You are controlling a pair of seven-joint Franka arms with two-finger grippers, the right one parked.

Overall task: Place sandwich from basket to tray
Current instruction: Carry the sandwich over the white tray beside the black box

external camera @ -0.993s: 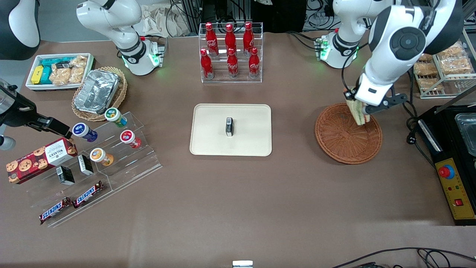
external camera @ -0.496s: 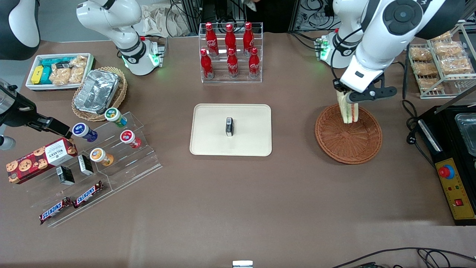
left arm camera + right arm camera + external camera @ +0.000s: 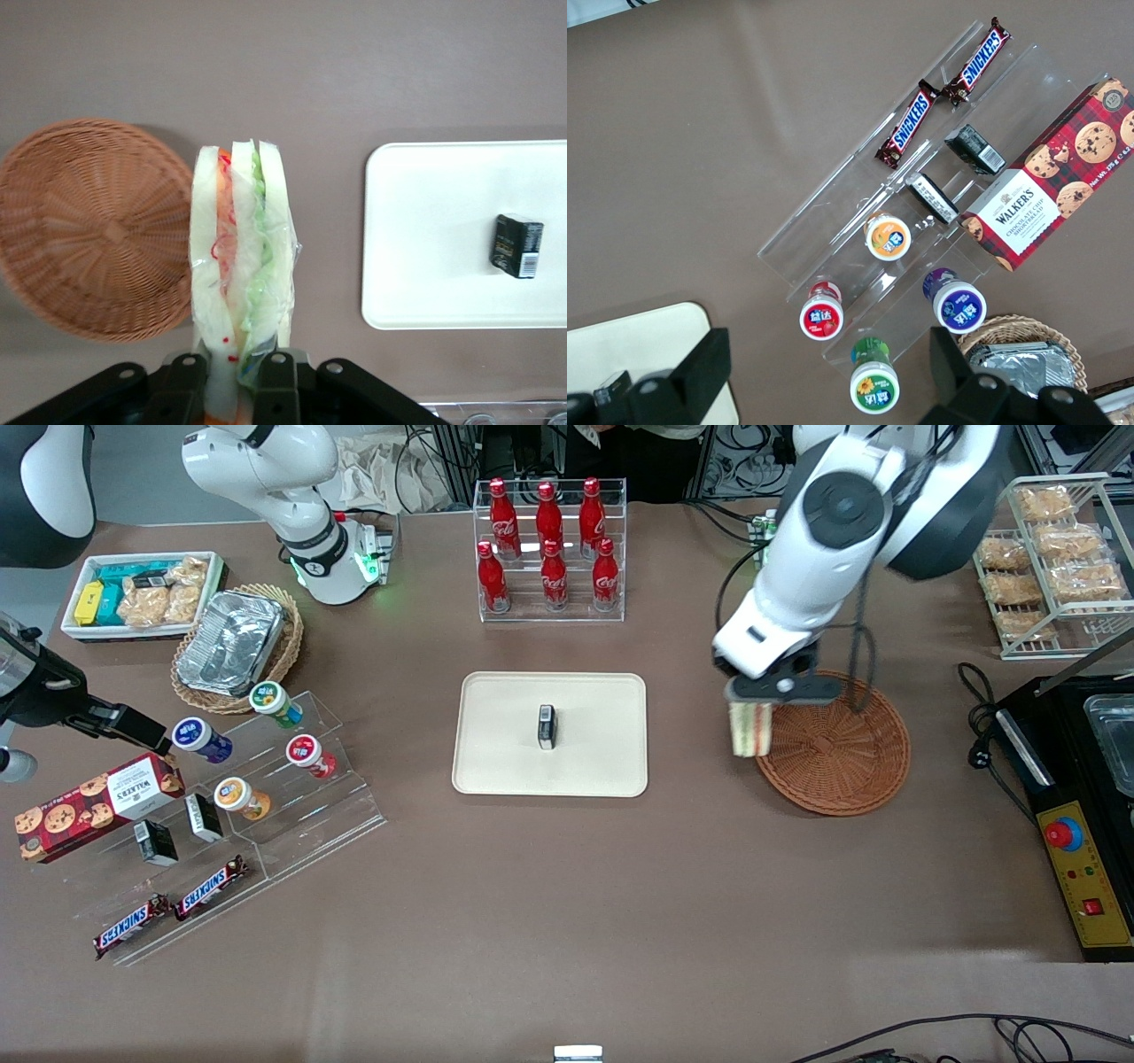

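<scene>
The sandwich [image 3: 751, 729] hangs clear of the table, pinched at one end between the fingers [image 3: 276, 382] of the left arm's gripper [image 3: 772, 691], which are closed on it. In the front view it sits right of centre, over the basket's [image 3: 837, 757] rim on the side nearest the tray [image 3: 549, 775], partly past that rim and over bare table. In the wrist view the white bread slices with red and green filling [image 3: 241, 266] appear wrapped in clear film, though that is hard to be sure of.

The reddish-brown basket holds nothing else. The cream tray lies at the middle of the front view, apart from the basket, with a small black box [image 3: 547, 726] standing near its centre.

A clear rack of red cola bottles [image 3: 549, 549] stands at the upper middle of the frame. A wire rack of packaged snacks [image 3: 1054, 567] is at the upper right, and a black control box [image 3: 1076, 868] at the lower right edge.
</scene>
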